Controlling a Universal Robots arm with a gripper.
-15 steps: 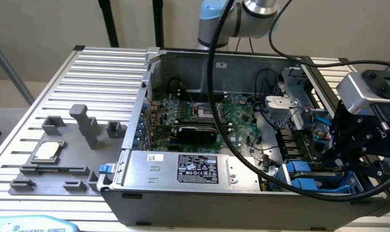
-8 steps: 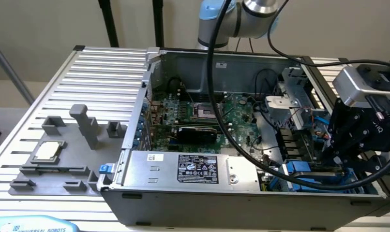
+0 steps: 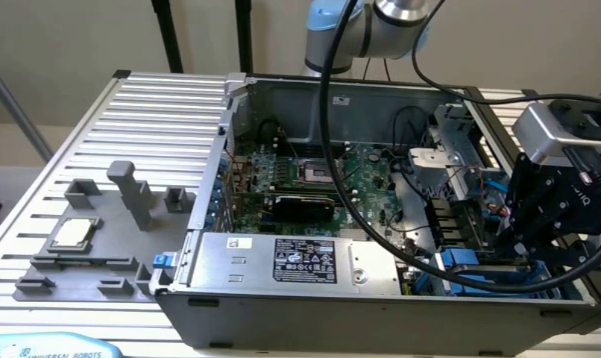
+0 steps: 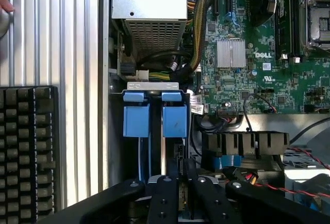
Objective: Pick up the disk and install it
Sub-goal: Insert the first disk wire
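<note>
A: Hovering low at the exterior view's right end of the open computer case (image 3: pixel 280 313), the gripper (image 3: pixel 539 246) sits over the drive bay. Black linkage, cable looped in front.

B: And the disk?

A: In the wrist view, two blue carrier handles stand side by side in the bay. The disk (image 4: pixel 175 121) seems to be the one in line with the fingers (image 4: pixel 164 198); the other blue carrier (image 4: pixel 136 120) sits just beside it, nearer the case wall. It is seated edge-on, its metal face hidden.

B: Fingers pinching it?

A: They stand close together with a narrow gap between them, just short of the blue handle. Whether they touch the disk's edge, the observer cannot tell.

B: Surroundings?

A: Motherboard (image 4: pixel 258 64) beside the bay, power supply (image 3: pixel 291 261) along the front, CPU chip (image 3: pixel 71 233) on the grey fixture outside.
</note>
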